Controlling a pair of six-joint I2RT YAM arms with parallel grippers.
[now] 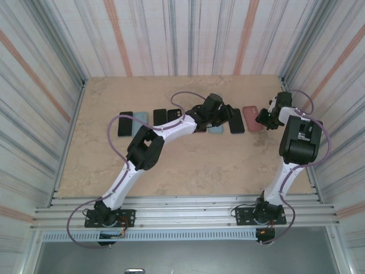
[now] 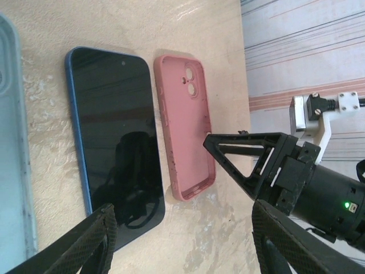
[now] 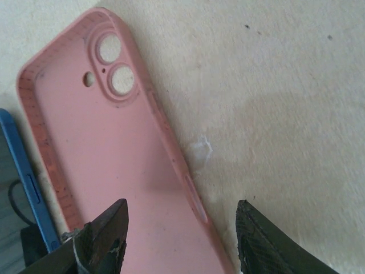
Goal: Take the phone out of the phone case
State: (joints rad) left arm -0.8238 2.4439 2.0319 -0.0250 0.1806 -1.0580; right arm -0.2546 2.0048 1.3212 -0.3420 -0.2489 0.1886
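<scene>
Both pairs of jaws stand apart and empty: my right gripper (image 3: 181, 231) hangs over one long rim of the empty pink silicone phone case (image 3: 108, 160), my left gripper (image 2: 182, 242) hovers by the blue-edged, black-screened phone (image 2: 117, 142), which lies bare just beside that case on the beige table (image 2: 171, 23).

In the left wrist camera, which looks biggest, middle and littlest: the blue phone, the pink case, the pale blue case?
1. blue phone: looks biggest.
2. pink case: looks a bit smaller, though nearness to the camera may cause that.
Not ranked: pale blue case, cut off by the picture's left edge.
</scene>
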